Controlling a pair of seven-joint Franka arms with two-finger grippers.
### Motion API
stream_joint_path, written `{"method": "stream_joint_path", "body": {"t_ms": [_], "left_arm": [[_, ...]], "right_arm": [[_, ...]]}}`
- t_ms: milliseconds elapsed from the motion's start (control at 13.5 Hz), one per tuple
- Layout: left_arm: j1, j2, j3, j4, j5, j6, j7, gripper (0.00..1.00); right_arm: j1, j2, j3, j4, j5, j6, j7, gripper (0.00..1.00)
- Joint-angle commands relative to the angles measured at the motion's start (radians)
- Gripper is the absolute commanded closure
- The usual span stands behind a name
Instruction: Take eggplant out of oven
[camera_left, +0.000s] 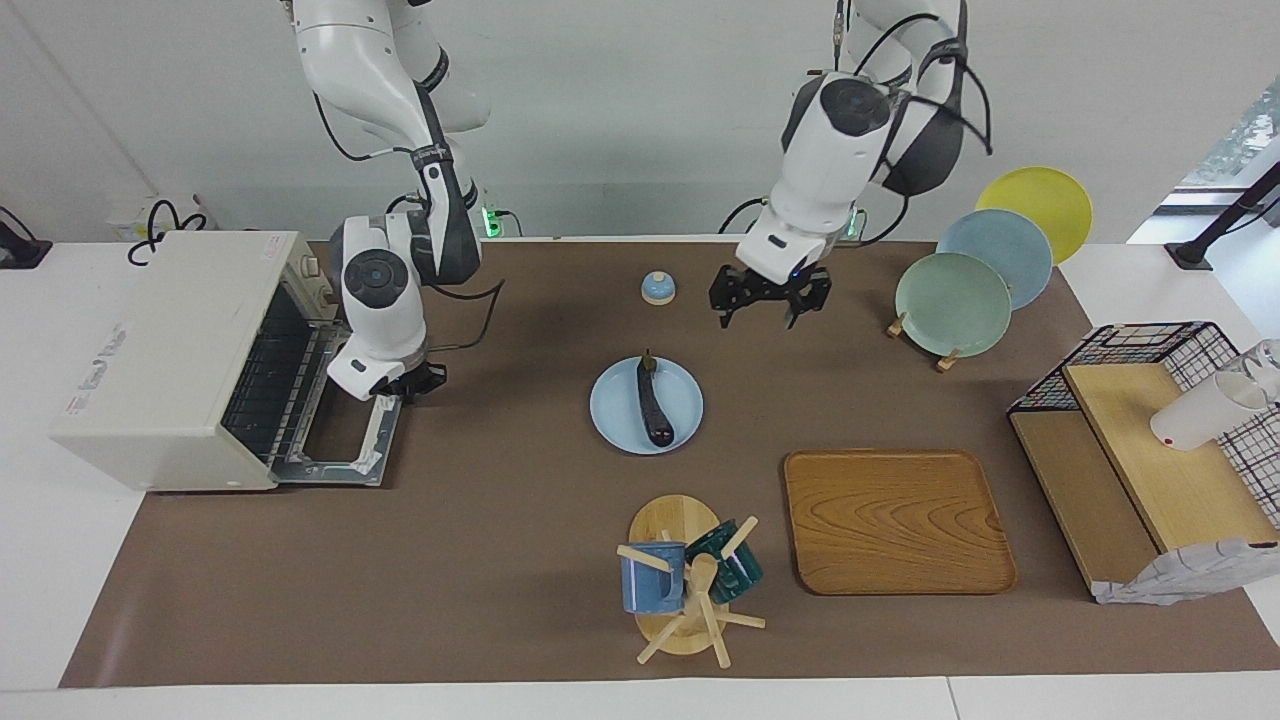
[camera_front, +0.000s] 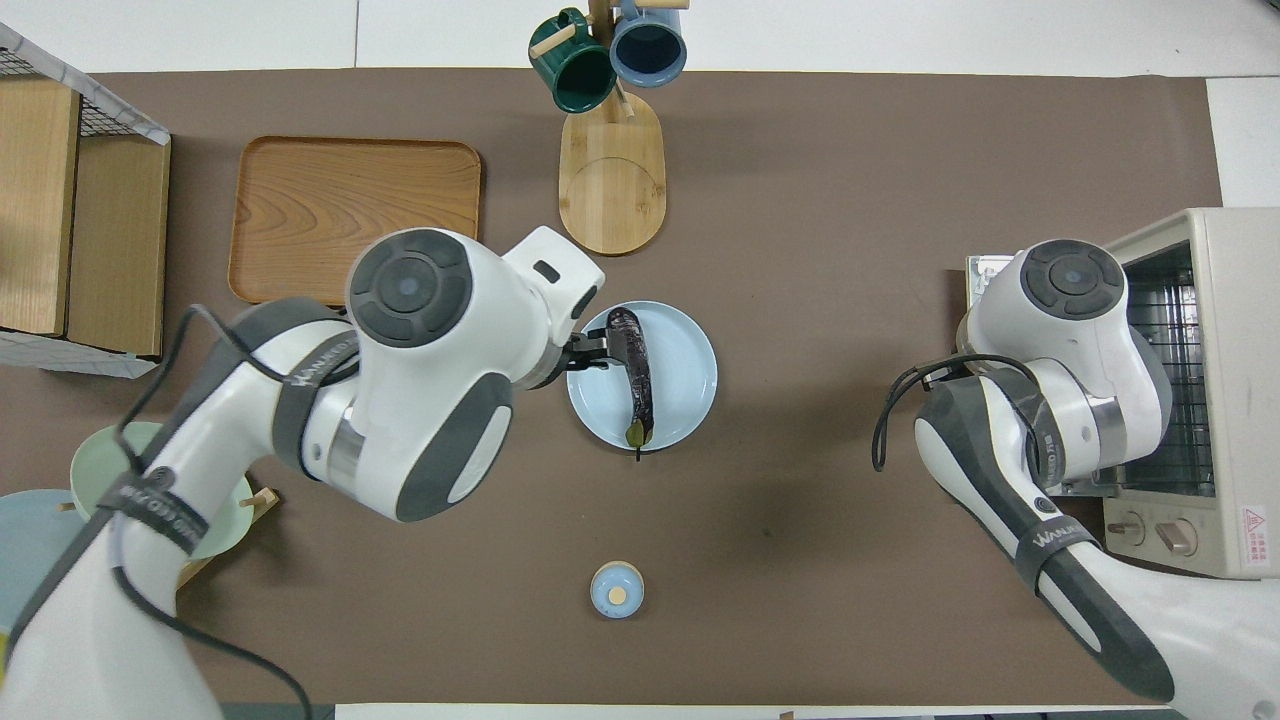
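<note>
The eggplant (camera_left: 655, 400) lies lengthwise on a light blue plate (camera_left: 615, 415) in the middle of the table, outside the oven; it also shows in the overhead view (camera_front: 634, 372) on the plate (camera_front: 690, 370). The cream-white oven (camera_left: 150, 350) stands at the right arm's end, its door (camera_left: 340, 445) folded down open and its wire rack bare. My right gripper (camera_left: 415, 382) hangs low over the edge of the open door. My left gripper (camera_left: 768, 305) is open and empty in the air, over the edge of the plate; its fingertips (camera_front: 590, 352) show by the plate's rim in the overhead view.
A small blue bell (camera_left: 658, 288) sits nearer the robots than the plate. A wooden tray (camera_left: 895, 520) and a mug tree (camera_left: 685, 580) with two mugs lie farther out. A rack of plates (camera_left: 950, 305) and a wire-and-wood shelf (camera_left: 1150, 450) stand toward the left arm's end.
</note>
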Motion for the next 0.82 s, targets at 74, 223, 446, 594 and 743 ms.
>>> {"method": "stream_joint_path", "body": {"t_ms": [74, 223, 446, 594, 743], "left_arm": [[-0.089, 0.117, 0.024, 0.006, -0.010, 0.121, -0.081, 0.00], [-0.099, 0.155, 0.024, 0.004, -0.007, 0.162, -0.084, 0.00], [-0.125, 0.163, 0.024, -0.031, -0.007, 0.225, -0.114, 0.00], [-0.141, 0.175, 0.024, -0.051, -0.008, 0.262, -0.117, 0.00], [-0.149, 0.178, 0.024, -0.054, -0.007, 0.268, -0.123, 0.00]], "right_arm": [[-0.105, -0.032, -0.005, 0.163, -0.039, -0.159, -0.183, 1.00], [-0.129, -0.055, -0.006, 0.191, -0.036, -0.196, -0.223, 1.00], [-0.177, -0.079, -0.008, 0.201, -0.034, -0.226, -0.291, 1.00], [-0.204, -0.095, -0.008, 0.204, -0.033, -0.252, -0.302, 1.00], [-0.217, -0.136, -0.009, 0.205, -0.029, -0.298, -0.326, 1.00]]}}
